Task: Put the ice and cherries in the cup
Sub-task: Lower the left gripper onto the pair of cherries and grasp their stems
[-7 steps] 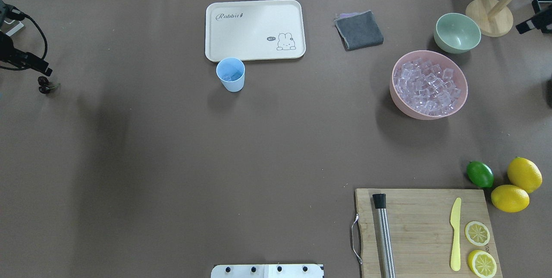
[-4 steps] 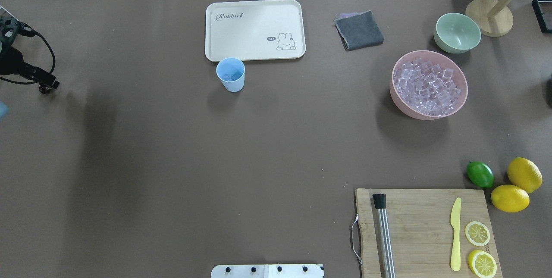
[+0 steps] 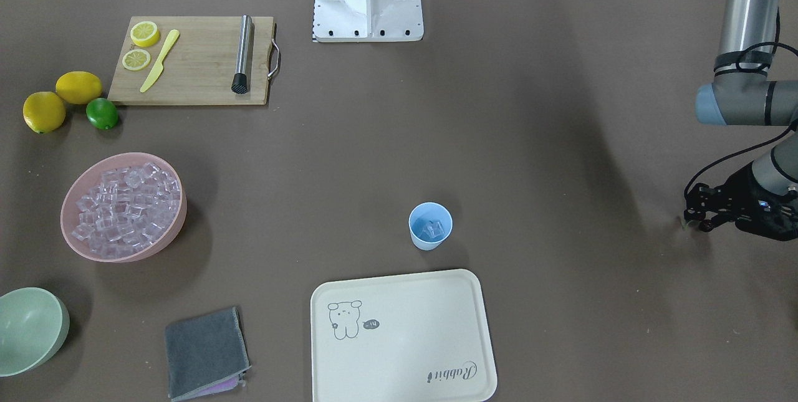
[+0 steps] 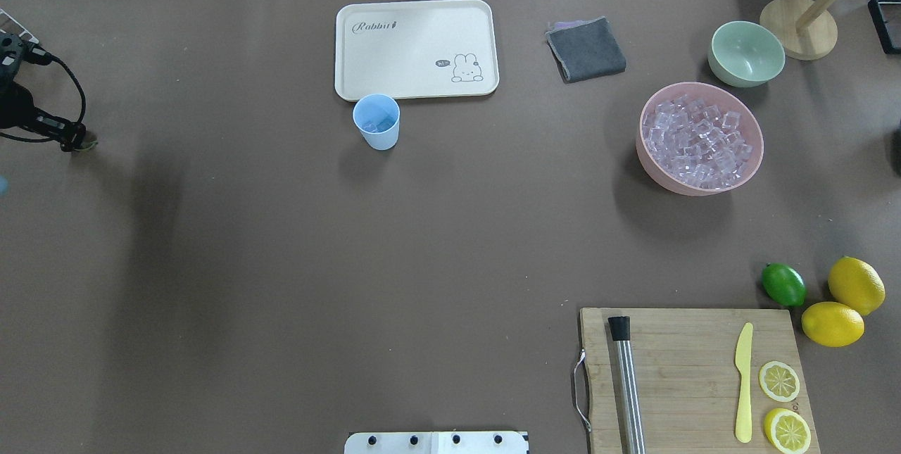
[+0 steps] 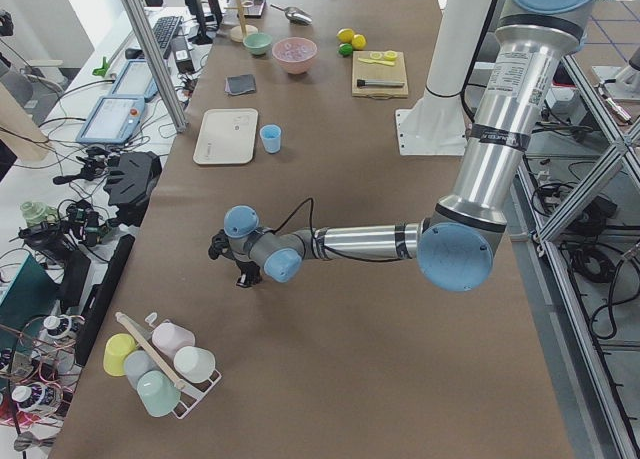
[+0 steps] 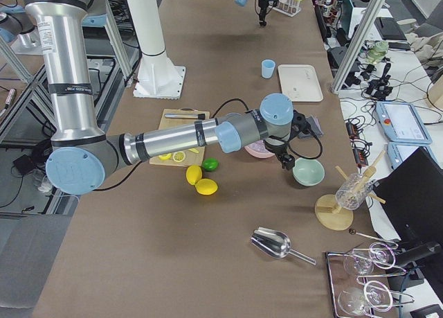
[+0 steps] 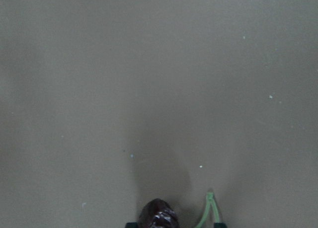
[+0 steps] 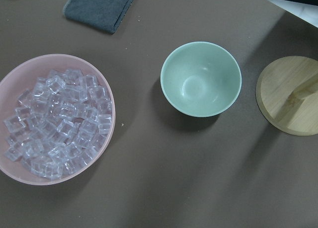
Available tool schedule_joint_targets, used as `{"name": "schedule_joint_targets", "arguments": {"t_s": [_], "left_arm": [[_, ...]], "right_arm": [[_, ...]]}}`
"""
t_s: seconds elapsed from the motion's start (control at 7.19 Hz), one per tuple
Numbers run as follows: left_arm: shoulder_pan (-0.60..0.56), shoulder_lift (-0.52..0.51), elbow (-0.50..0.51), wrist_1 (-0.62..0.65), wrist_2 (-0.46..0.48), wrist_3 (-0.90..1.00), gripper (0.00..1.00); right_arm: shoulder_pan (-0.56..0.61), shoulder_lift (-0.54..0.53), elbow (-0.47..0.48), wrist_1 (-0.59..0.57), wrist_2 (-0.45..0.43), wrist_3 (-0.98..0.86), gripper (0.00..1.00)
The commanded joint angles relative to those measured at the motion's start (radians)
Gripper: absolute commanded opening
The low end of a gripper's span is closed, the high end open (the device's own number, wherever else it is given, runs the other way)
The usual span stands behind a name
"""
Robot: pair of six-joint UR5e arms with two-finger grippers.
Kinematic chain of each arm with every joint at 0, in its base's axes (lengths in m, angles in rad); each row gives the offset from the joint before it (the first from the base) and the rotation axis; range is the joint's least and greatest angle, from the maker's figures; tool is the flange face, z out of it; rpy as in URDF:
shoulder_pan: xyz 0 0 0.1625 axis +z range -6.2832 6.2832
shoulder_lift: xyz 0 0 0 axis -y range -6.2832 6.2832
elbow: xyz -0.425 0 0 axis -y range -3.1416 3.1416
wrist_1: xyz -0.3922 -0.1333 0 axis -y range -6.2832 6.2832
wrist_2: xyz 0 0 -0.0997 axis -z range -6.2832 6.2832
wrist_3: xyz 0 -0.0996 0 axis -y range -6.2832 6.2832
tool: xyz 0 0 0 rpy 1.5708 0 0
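The light blue cup (image 4: 376, 122) stands just in front of the cream tray, with ice (image 3: 431, 229) in it. More ice (image 4: 700, 141) fills the pink bowl (image 4: 676, 188). My left gripper (image 4: 74, 143) is down at the table's far left, over the cherries. The left wrist view shows one dark cherry (image 7: 158, 215) and a green stem (image 7: 209, 208) between the jaws, which stand apart. My right gripper (image 6: 285, 164) hangs above the pale green bowl (image 8: 201, 79) beside the pink bowl; I cannot tell whether it is open or shut.
A cream tray (image 4: 415, 49) and a grey cloth (image 4: 586, 49) lie at the back. A cutting board (image 4: 690, 376) with a muddler, a yellow knife and lemon slices sits front right, beside a lime (image 4: 783, 284) and two lemons. A wooden stand (image 4: 799, 28) is at back right.
The left gripper moved over the cherries and now covers them in the overhead view. The right arm's black part left the top right corner.
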Motion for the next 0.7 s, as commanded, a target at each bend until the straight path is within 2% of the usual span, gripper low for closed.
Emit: {"name": "schedule_joint_targets", "arguments": {"t_s": [0.0, 0.14, 0.28, 0.56], "left_arm": [[-0.009, 0.001, -0.059, 0.009, -0.003, -0.045, 0.00], [-0.021, 0.001, -0.102, 0.024, -0.009, -0.090, 0.00], [-0.024, -0.020, -0.174, 0.095, -0.043, -0.158, 0.00], [-0.023, -0.156, -0.371, 0.415, -0.089, -0.240, 0.00]], "right_arm": [[0.000, -0.005, 0.006, 0.002, 0.007, 0.003, 0.98], [-0.002, -0.006, 0.004, 0.002, 0.005, 0.003, 0.98], [-0.002, -0.007, 0.004, 0.002, 0.007, 0.003, 0.98], [-0.002, -0.014, 0.003, 0.002, 0.008, 0.003, 0.98]]}}
